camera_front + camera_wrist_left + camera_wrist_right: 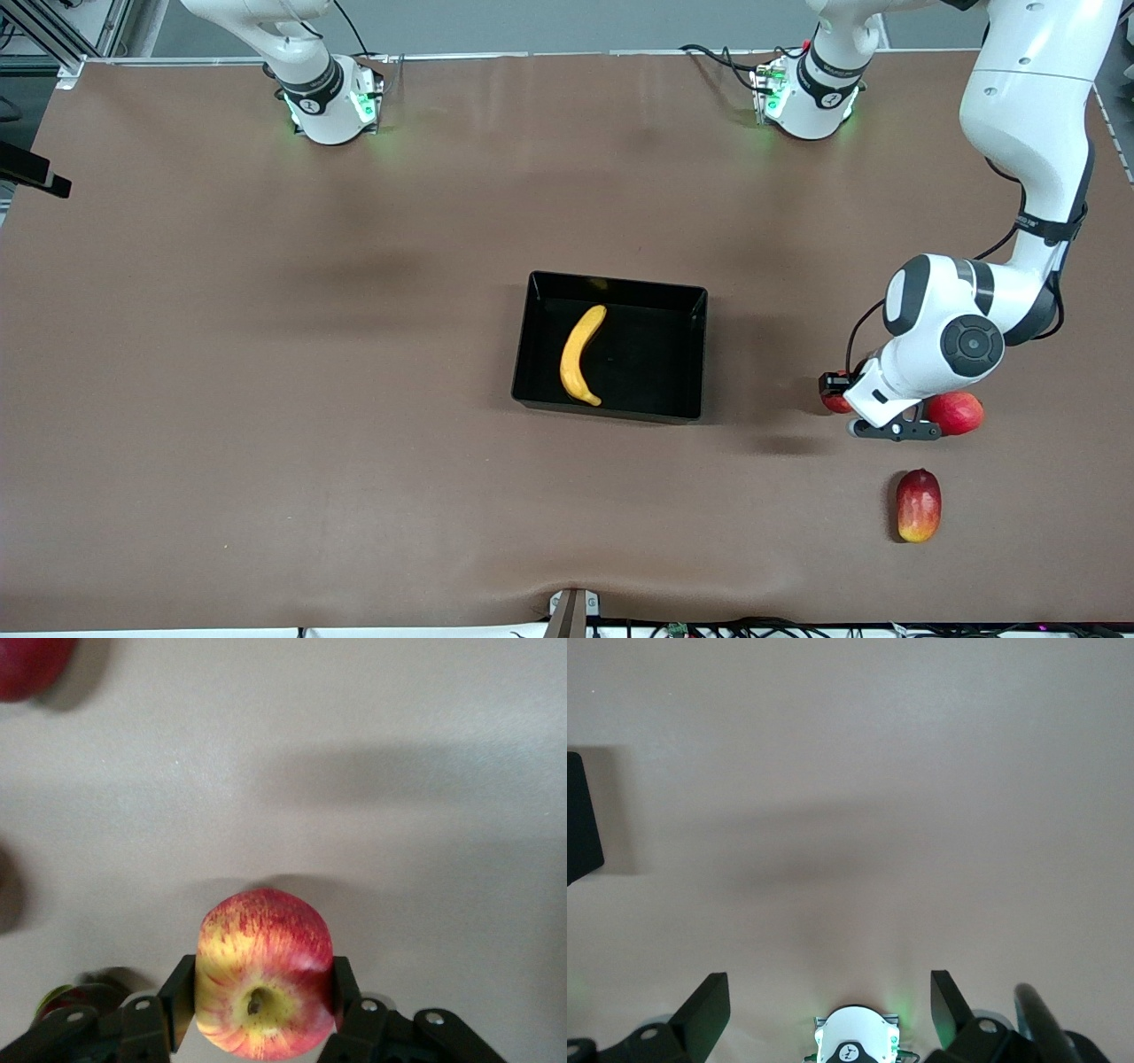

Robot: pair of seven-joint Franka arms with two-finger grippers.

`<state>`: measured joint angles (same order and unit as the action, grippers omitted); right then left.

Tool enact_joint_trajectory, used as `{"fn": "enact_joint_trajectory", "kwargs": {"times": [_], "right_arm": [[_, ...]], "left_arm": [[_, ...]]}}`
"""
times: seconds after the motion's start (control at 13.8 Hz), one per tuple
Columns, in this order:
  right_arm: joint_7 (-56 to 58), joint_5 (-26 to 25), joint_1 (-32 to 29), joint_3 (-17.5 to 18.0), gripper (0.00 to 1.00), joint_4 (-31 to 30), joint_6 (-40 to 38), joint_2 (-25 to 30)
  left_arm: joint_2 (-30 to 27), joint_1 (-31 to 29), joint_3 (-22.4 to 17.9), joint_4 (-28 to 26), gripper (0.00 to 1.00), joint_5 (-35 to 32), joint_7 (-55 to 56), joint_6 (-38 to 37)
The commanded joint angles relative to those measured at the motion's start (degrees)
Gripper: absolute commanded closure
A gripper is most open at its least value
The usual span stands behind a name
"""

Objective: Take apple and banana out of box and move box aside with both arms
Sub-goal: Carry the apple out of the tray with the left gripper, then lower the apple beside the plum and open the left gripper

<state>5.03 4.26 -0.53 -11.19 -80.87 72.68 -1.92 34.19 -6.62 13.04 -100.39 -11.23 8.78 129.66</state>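
Your right tool shows in its own wrist view: fingers spread wide, holding nothing, over bare brown bench, the arm waiting at the upper left of the front frame. At the centre, the black box holds the banana lying crosswise. At the lower right of the frame, your left tool grips the apple between both fingers, just above the bench. A second red fruit sits beside that tool, and a mango lies lower in the frame.
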Motion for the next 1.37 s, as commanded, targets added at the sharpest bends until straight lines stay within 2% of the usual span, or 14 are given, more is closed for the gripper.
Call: {"fn": "enact_joint_trajectory", "kwargs": {"times": [0.0,0.07,0.14,0.22,0.58,0.8,0.94,1.08,1.3], "right_arm": [[0.34,0.75,0.53,-0.76,0.00,1.25,-0.78,-0.54],[0.34,0.75,0.44,-0.76,0.00,1.25,-0.78,-0.54],[0.34,0.75,0.52,-0.76,0.00,1.25,-0.78,-0.54],[0.34,0.75,0.53,-0.76,0.00,1.25,-0.78,-0.54],[0.34,0.75,0.44,-0.76,0.00,1.25,-0.78,-0.54],[0.34,0.66,0.44,-0.85,0.00,1.25,-0.70,-0.54],[0.34,0.66,0.44,-0.76,0.00,1.25,-0.70,-0.54],[0.42,0.75,0.44,-0.85,0.00,1.25,-0.70,-0.54],[0.42,0.75,0.44,-0.85,0.00,1.25,-0.70,-0.62]], "left_arm": [[0.61,-0.50,0.23,-0.24,0.96,-1.24,0.27,1.56],[1.05,-0.41,0.23,-0.07,0.67,-1.16,0.71,1.65],[1.05,-0.41,0.23,-0.07,0.17,-1.24,0.80,1.56],[0.62,-0.24,0.32,-0.07,0.00,-1.25,0.37,1.30],[-6.05,0.46,1.37,0.55,0.00,-1.07,0.80,-3.08],[-7.83,0.56,7.33,2.21,0.00,-0.28,2.89,-7.30],[-7.83,0.73,13.12,2.83,0.00,-0.89,11.39,-7.58],[-7.48,4.14,15.61,4.58,0.00,-1.16,16.43,-7.66],[-5.29,12.22,15.35,8.00,0.00,-1.16,22.30,-7.66]]}}
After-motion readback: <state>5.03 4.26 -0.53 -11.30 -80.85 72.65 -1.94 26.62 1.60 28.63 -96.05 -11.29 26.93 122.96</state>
